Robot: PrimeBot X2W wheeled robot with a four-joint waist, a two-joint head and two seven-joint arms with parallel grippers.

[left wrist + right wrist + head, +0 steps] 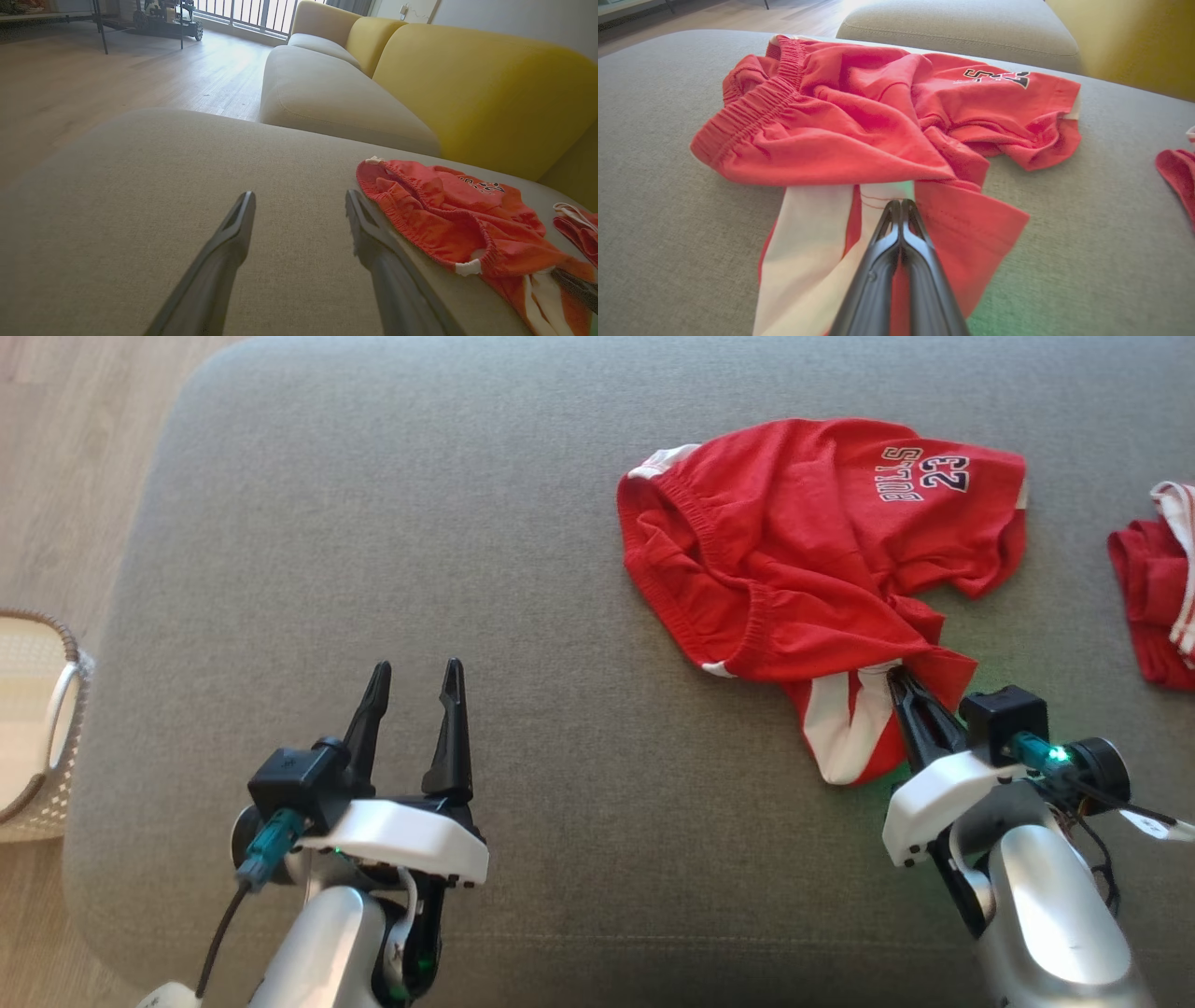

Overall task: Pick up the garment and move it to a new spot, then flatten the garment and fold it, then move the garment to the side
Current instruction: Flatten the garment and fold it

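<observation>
Garment (803, 551): soft red jersey shorts, crumpled, with a gathered elastic waistband, white side stripes and "BULLS 23" print; lies on the ottoman's right half.
Ottoman (467, 523): grey woven cloth, flat top, rounded corners.
Right gripper (901, 686): fingers pressed together, pinching the garment's white-striped leg.
Left gripper (415, 677): fingers spread wide, holding nothing, over the ottoman's bare near-left part.
Room: pale wooden floor (93, 74); yellow sofa (467, 84) beyond the ottoman; woven basket (37, 709) at its left.

a broad grey upholstered cushion (373, 523) with rounded corners carries everything. right of centre in the head view lie crumpled red shorts (803, 541) with white stripes, printed lettering toward the upper right. a second red garment (1148, 607) lies at the right edge, apart from them.
</observation>
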